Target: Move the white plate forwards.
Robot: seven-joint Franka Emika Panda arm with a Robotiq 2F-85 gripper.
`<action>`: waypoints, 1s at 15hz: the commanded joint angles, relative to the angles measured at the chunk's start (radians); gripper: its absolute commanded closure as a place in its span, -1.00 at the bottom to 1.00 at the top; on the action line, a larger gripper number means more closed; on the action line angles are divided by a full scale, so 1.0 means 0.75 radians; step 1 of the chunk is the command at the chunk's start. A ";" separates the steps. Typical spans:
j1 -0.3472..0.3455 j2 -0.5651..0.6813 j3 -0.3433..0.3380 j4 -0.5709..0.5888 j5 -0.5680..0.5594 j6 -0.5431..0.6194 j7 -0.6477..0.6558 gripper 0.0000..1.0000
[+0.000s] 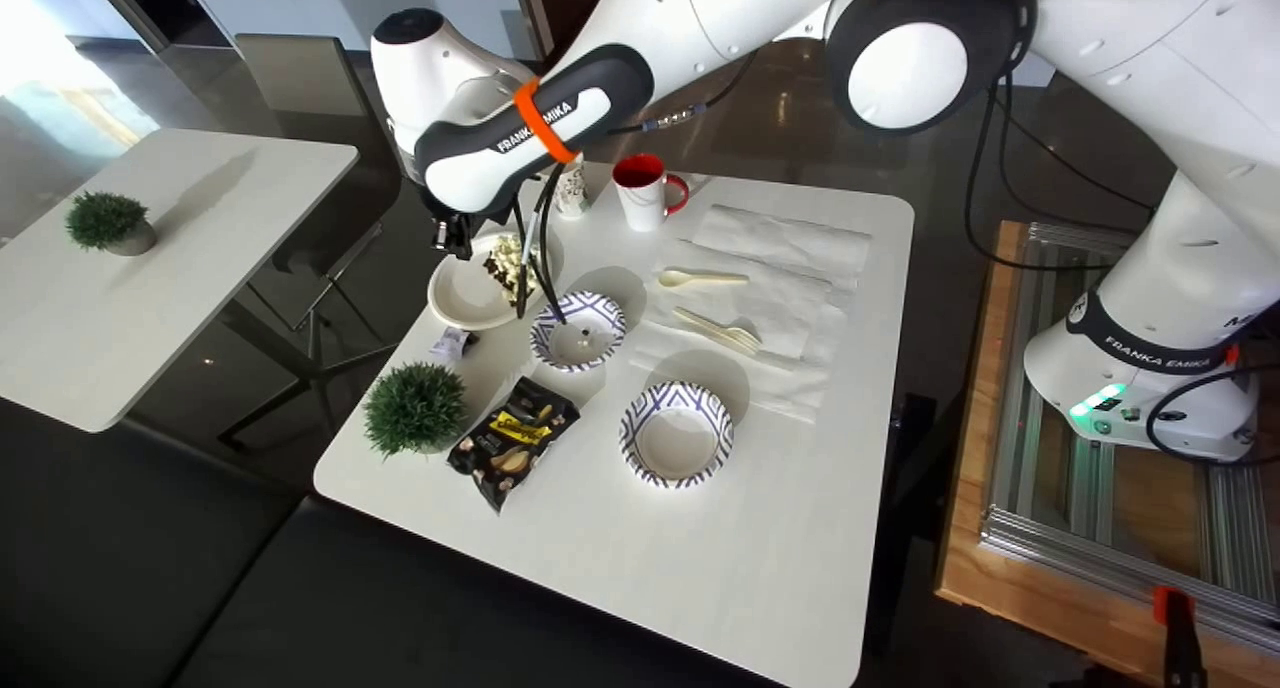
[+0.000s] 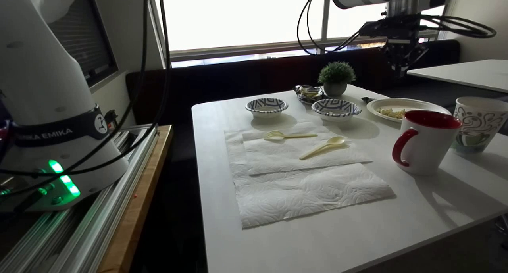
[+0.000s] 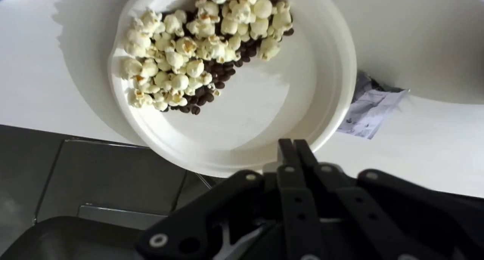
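1. Black claw [image 3: 293, 141]: closed, its tips meeting; nothing is seen gripped. It is held raised over the outer rim of item 2, and a gap beneath it is shown in an exterior view.

2. White plate [image 3: 251, 112], the task's item: laid on the table [image 1: 770, 528], far left, by the edge opposite the robot base [image 1: 1150, 388]. Part of the rim appears past that edge in the wrist view.

3. Progress, by judgement: if away from the base is meant by "forwards", the move may be counted done, little table being left beyond, with only the claw to be withdrawn. If the opposite is meant, the push is not yet made. Neither reading can be confirmed.

4. Plate contents: popcorn [image 3: 206, 48], heaped to one side, with dark beans [image 3: 223, 71] beneath; remainder bare.

5. Sachet [image 3: 372, 110]: just beside the plate; contact cannot be told.

6. Patterned bowl [image 1: 610, 318], right of the plate and nearer: a few small bits held.

7. Second patterned bowl [image 1: 676, 443], farther right, nearer: pale bottom shown.

8. Paper cup [image 2: 478, 124], far side: contents hidden.

9. Red-lined mug [image 2: 426, 154], right of the cup: contents not visible.

10. Black snack bag [image 1: 512, 443], near left, beside the potted plant [image 1: 415, 408]: contents cannot be told.
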 commanded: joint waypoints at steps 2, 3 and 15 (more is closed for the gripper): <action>0.017 0.028 -0.025 0.027 0.022 -0.001 -0.007 0.98; 0.017 0.027 -0.025 0.026 0.022 -0.001 -0.007 0.98; 0.011 0.229 -0.032 0.243 0.037 0.088 -0.023 0.92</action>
